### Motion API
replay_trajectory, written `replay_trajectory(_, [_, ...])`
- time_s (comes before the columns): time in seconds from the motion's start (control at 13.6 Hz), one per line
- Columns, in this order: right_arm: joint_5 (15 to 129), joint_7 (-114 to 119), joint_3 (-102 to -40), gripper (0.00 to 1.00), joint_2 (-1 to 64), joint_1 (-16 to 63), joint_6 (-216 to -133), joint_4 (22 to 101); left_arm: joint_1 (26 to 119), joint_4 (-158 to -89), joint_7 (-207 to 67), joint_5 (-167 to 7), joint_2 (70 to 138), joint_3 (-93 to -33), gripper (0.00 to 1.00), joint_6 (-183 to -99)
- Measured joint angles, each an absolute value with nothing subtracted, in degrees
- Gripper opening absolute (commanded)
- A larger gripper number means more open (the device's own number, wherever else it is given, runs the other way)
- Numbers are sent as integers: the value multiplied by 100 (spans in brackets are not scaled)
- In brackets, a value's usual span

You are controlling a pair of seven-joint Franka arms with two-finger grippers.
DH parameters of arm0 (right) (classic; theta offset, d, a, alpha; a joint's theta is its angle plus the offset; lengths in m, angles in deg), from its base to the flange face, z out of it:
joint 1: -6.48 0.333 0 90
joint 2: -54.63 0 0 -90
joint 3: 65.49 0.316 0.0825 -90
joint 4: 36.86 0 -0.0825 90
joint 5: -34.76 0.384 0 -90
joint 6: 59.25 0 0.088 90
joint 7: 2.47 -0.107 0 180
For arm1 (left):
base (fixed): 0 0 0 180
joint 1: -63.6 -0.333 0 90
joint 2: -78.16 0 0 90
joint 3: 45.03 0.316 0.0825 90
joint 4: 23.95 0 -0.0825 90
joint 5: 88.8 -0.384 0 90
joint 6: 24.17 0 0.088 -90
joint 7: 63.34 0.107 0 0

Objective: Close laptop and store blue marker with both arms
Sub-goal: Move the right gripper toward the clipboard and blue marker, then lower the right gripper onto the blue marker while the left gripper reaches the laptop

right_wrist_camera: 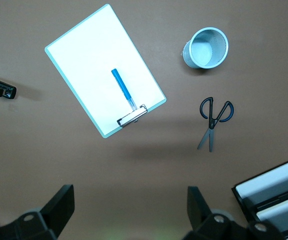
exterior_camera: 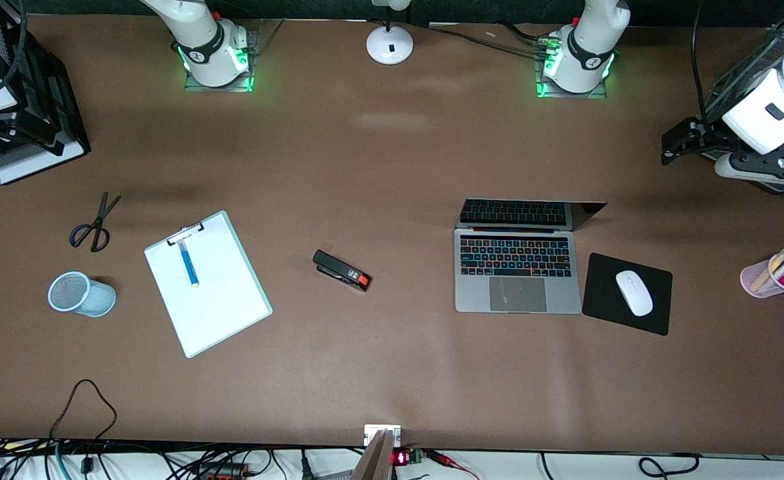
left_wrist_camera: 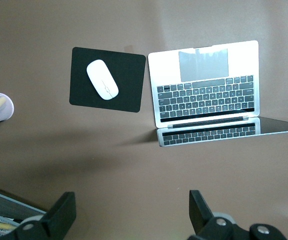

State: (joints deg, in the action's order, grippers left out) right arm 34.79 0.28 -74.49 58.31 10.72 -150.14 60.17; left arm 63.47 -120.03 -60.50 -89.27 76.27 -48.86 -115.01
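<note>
Over the worktop point(exterior_camera: 392, 373), both spread grippers wait: left gripper point(left_wrist_camera: 129, 220) should press the laptop point(exterior_camera: 517, 270) lid squarely; right gripper point(right_wrist_camera: 129, 220) hangs well to the side of the blue marker point(right_wrist_camera: 123, 90).

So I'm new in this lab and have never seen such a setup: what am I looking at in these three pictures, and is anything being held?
These are two white robot arms bolted to a brown table. The big picture looks down from a high camera facing them. The other two come from cameras on the arms' wrists, looking down past their own black fingers.

The left end effector hangs open over bare table, with the open laptop and a white mouse on a black mouse pad in sight. The right end effector hangs open too, with the blue marker, which lies on a white clipboard, in sight.

Also on the table: scissors, a pale mesh cup standing upright, a black stapler and a cup of pens.

Nothing is held; both arms wait.
</note>
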Motion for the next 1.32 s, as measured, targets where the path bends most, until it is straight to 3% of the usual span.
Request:
replay_trajectory(0.59, [3477, 28, -7446, 100, 5756, 1072, -15016, 6019, 6346, -12003, -6050, -8927, 7627, -4883, 100, -11501])
replay_trajectory(1.1, [3481, 162, -7424, 100, 4512, 1113, -15815, 5792, 6360, -11874, -6050, -8927, 7854, -4909, 98, -11070])
replay_trajectory(1.18, [3482, 409, -7420, 100, 4251, 1116, -15969, 5690, 6364, -11769, -6050, -8926, 7954, -4913, 76, -11023])
replay_trajectory(1.25, [3482, 693, -7420, 100, 3998, 1116, -16160, 5610, 6371, -11659, -6050, -8927, 8058, -4917, 46, -10995])
replay_trajectory(1.32, [3482, 926, -7418, 100, 3780, 1119, -16349, 5557, 6378, -11527, -6050, -8926, 8158, -4923, 29, -10924])
